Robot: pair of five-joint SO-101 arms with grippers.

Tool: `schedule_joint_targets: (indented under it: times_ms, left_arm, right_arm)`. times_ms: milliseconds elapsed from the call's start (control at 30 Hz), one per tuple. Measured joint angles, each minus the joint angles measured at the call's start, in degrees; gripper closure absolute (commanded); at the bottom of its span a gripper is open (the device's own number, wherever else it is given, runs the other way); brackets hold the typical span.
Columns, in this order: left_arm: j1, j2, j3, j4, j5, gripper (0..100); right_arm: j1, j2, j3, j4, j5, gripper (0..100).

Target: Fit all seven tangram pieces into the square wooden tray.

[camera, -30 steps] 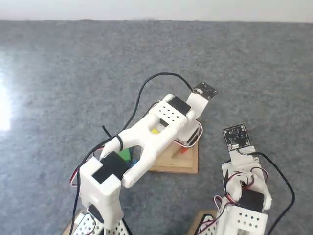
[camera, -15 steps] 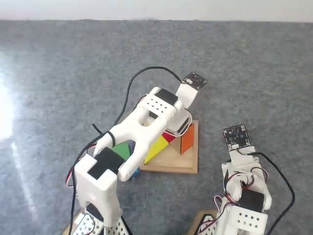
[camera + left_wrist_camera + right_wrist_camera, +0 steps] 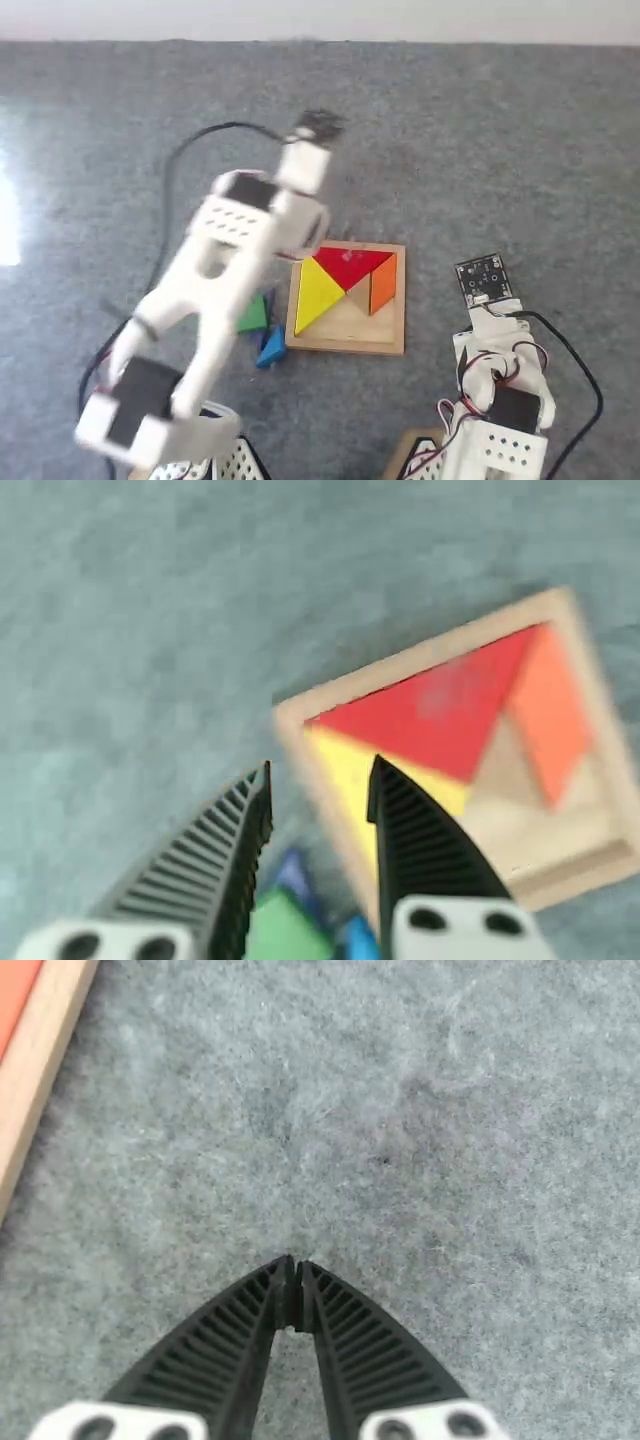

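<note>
High view: tray (image 3: 345, 346) on counter (image 3: 500, 150) btwn the two arms, w/ red piece (image 3: 350, 263), yellow piece (image 3: 318, 292) & orange piece (image 3: 383, 283) inside. Green piece (image 3: 252, 316) & blue piece (image 3: 270, 347) lie loose just beside it.
L wrist view: L fingers (image 3: 425, 855) apart, empty; tray just past tips, green piece btwn them.
R wrist view: R fingers (image 3: 345, 1345) together, empty, over counter; tray edge off to one side.
</note>
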Motion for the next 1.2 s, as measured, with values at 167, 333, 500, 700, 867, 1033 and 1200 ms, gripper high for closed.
schedule_joint_targets:
  times_ms: [167, 333, 500, 700, 867, 1033, 1200]
  left_arm:
    - [-9.1, -5.4, 10.0, 0.3, -6.9, 85]
    - [-13.1, -6.8, 11.0, 7.8, -11.7, 84]
    - [-13.6, -6.9, 12.2, 13.1, -14.8, 84]
    - [-13.6, -7.0, 18.9, 9.8, -15.3, 78]
    - [-13.5, -7.0, 23.4, 4.7, -15.3, 75]
    - [-12.4, -7.0, 23.7, 1.7, -15.3, 75]
    - [-12.2, -7.0, 23.7, -0.5, -14.9, 75]
  right_arm:
    - [0.0, 0.0, 0.0, 0.0, 0.0, 98.2]
    - [0.0, 0.0, 0.0, 0.0, 0.0, 98.2]
    - [0.0, 0.0, 0.0, 0.0, 0.0, 98.2]
    - [0.0, 0.0, 0.0, 0.0, 0.0, 98.2]
    - [0.0, 0.0, 0.0, 0.0, 0.0, 98.2]
    - [0.0, 0.0, 0.0, 0.0, 0.0, 98.2]
    - [0.0, 0.0, 0.0, 0.0, 0.0, 98.2]
